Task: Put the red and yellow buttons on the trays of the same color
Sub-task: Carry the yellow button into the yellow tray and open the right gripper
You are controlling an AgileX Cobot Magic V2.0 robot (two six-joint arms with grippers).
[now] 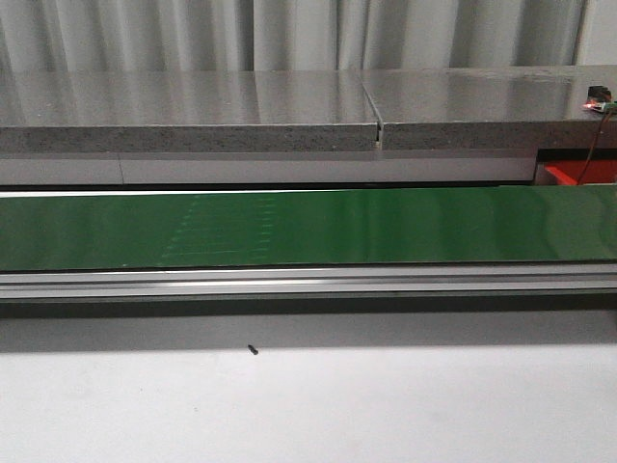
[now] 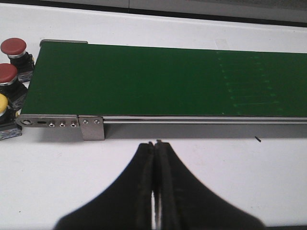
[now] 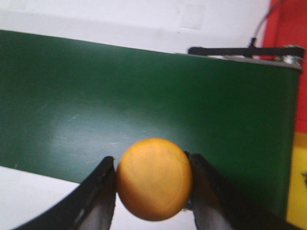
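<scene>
Only the right wrist view shows the right gripper [image 3: 153, 184] pinching a yellow button [image 3: 154, 178] (dome toward the camera) over the green conveyor belt [image 3: 144, 105]; the left gripper [image 2: 156, 158] is pressed together, away from two red buttons [image 2: 13, 47].

green belt [image 1: 308, 227], yellow-orange button [image 3: 154, 178], seemingly red tray [image 1: 578, 173]

Left gripper [image 2: 156, 143] jaws pressed together; right gripper [image 3: 153, 167] clamped on yellow button [image 3: 154, 178]
</scene>
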